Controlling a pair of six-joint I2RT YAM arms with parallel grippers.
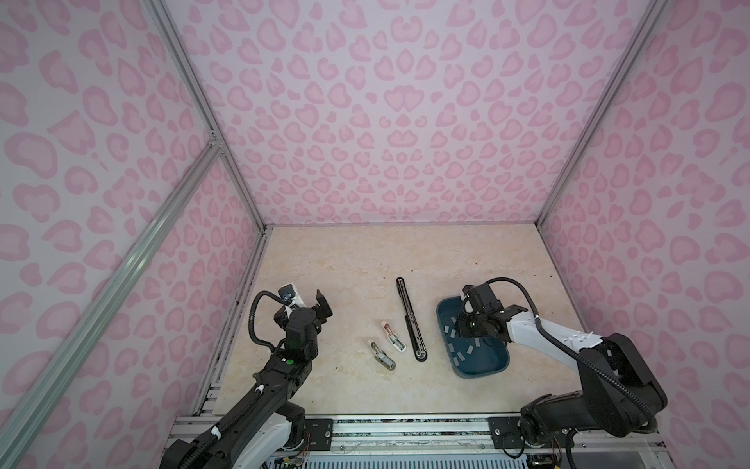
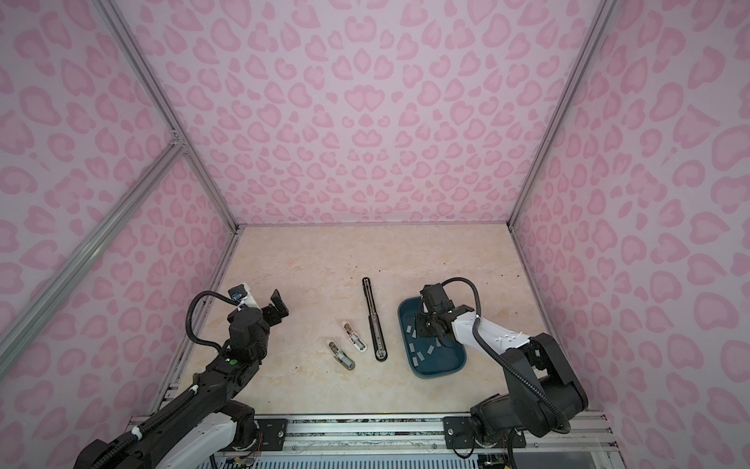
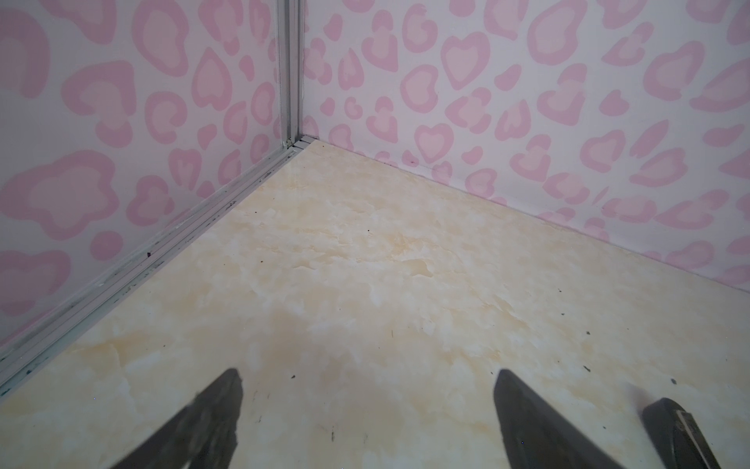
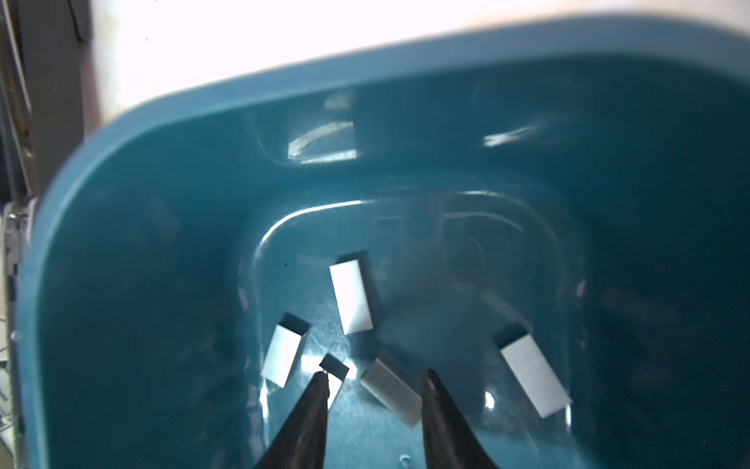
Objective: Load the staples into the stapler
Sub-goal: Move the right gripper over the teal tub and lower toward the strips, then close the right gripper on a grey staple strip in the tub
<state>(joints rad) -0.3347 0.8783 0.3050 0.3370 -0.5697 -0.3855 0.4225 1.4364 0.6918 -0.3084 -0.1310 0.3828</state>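
Several grey staples (image 1: 462, 357) (image 2: 418, 357) lie loose in a blue tray (image 1: 483, 375) (image 2: 440, 374) on the right. My right gripper (image 1: 463, 329) (image 4: 375, 374) reaches down into the tray, its jaws partly apart. One staple strip (image 4: 391, 392) lies on the tray floor between the fingers, and one fingertip (image 4: 320, 381) touches another strip (image 4: 335, 367). Nothing is lifted. A long black stapler (image 1: 410, 320) (image 2: 375, 320) lies opened flat mid-table. My left gripper (image 1: 323, 304) (image 3: 367, 375) hovers wide open and empty over bare table at the left.
Two small staplers lie left of the long one: a pink-white one (image 1: 393, 337) (image 2: 354, 336) and an olive-grey one (image 1: 382, 355) (image 2: 341, 355). Pink patterned walls (image 3: 527, 101) close in the table on three sides, with a metal rail (image 3: 121, 268) along the left edge.
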